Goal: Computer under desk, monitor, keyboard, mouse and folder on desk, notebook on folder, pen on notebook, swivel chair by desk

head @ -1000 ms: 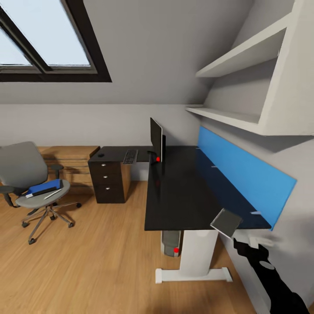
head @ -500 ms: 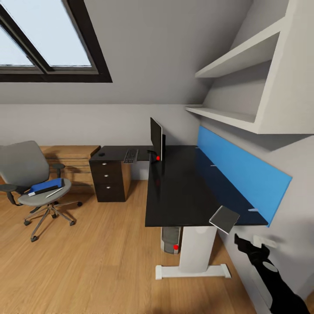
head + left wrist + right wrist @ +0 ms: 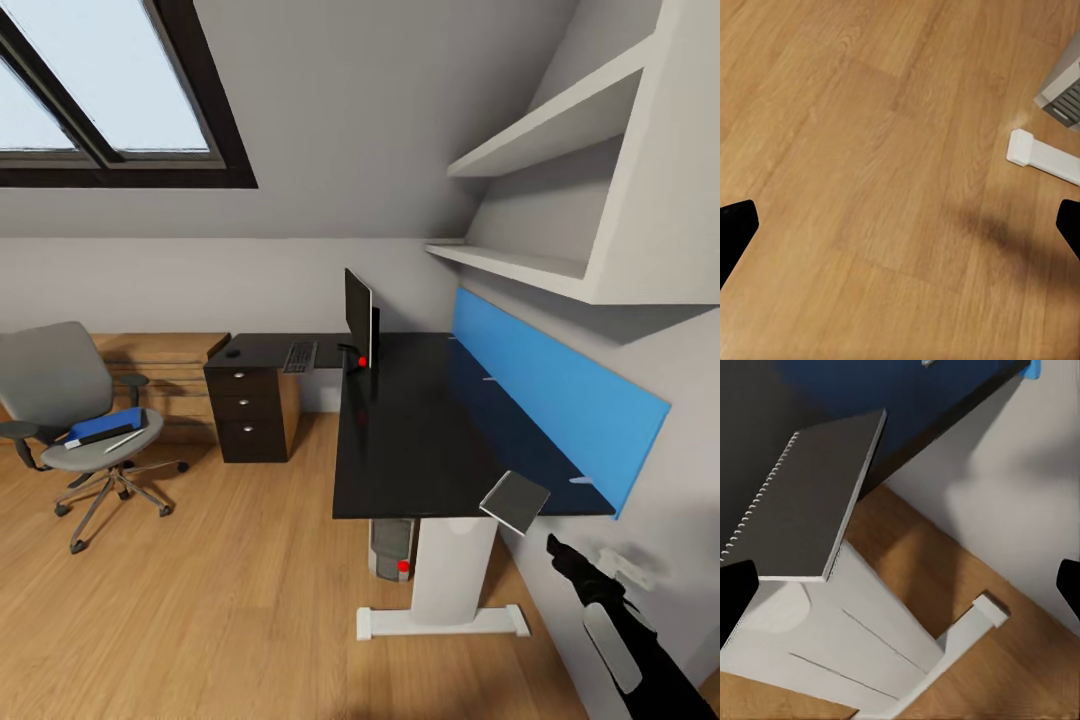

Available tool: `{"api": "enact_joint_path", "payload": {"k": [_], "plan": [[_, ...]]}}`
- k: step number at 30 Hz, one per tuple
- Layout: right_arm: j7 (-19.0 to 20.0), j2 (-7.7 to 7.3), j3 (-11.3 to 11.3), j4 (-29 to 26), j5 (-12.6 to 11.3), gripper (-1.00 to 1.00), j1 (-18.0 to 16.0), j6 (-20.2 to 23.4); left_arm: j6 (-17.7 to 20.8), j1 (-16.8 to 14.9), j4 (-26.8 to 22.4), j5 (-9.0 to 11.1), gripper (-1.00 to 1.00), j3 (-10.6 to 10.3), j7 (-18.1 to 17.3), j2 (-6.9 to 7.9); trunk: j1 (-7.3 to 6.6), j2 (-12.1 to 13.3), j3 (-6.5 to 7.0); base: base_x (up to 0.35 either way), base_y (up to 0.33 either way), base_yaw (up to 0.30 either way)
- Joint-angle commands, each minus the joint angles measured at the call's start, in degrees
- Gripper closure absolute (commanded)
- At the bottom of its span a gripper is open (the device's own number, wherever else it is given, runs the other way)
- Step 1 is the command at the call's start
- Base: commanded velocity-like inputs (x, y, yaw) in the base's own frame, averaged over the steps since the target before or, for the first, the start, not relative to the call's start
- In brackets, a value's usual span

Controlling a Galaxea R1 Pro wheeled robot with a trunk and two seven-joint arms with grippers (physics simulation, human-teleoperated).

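The right gripper (image 3: pixel 900 585) has its 2 dark fingertips (image 3: pixel 735 585) spread wide at the edges of the right wrist view, grasping nothing; between them lies the notebook (image 3: pixel 802 502), spiral edge showing, at the near corner of the desk (image 3: pixel 420 440), overhanging its edge. In the head view that gripper (image 3: pixel 556 548) hangs below this corner, near the wall. The left gripper (image 3: pixel 900 225) is likewise spread and empty above the wooden floor (image 3: pixel 870 150), with the desk's white foot (image 3: pixel 1042 156) to one side.

On the desk, the monitor (image 3: pixel 358 320) stands upright near the inner corner, the keyboard (image 3: pixel 299 357) lies beside it on the side wing, and the mouse (image 3: pixel 232 353) sits near that wing's far end above the drawers (image 3: pixel 243 412). The computer (image 3: pixel 393 550) stands under the desk's near end. Well apart, the swivel chair (image 3: pixel 70 410) carries the folder (image 3: pixel 105 426) and the pen (image 3: pixel 124 441) on its seat.
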Motion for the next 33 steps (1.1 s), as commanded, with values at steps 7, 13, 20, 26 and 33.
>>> {"api": "enact_joint_path", "payload": {"k": [7, 13, 20, 26, 33], "plan": [[-0.12, -0.35, -1.75, -1.6, -7.51, -1.0, -0.02, 5.11, -0.14, -0.05, 0.07, 0.6, -1.0, -0.39, -0.31, -0.1, 1.55, -2.86, -1.33, 0.0, 0.0, 0.0], [1.88, -0.94, -4.26, -3.17, -11.75, -1.0, -0.02, 8.01, -0.14, -0.05, 0.07, 0.62, -1.0, -0.35, -0.29, -0.14, 2.86, -5.27, -2.41, 0.0, 0.0, 0.0], [8.26, -1.08, -6.06, -3.11, -13.08, -1.0, -0.02, 10.06, -0.17, -0.05, 0.07, 0.69, -1.0, -0.14, -0.19, -0.15, 4.4, -8.08, -3.66, 0.0, 0.0, 0.0], [13.09, -1.11, -6.99, -2.41, -13.35, -1.0, 0.0, 11.22, -0.15, -0.05, 0.05, 0.76, -1.0, -0.22, -0.08, -0.09, 5.72, -10.48, -4.74, 0.0, 0.0, 0.0], [14.77, -1.12, -7.21, -2.25, -13.4, -1.0, 0.03, 11.47, 0.11, -0.05, -2.31, 0.63, -1.0, -0.36, 0.5, 0.19, 7.26, -13.29, -6.0, 0.0, 0.0, 0.0]]}}
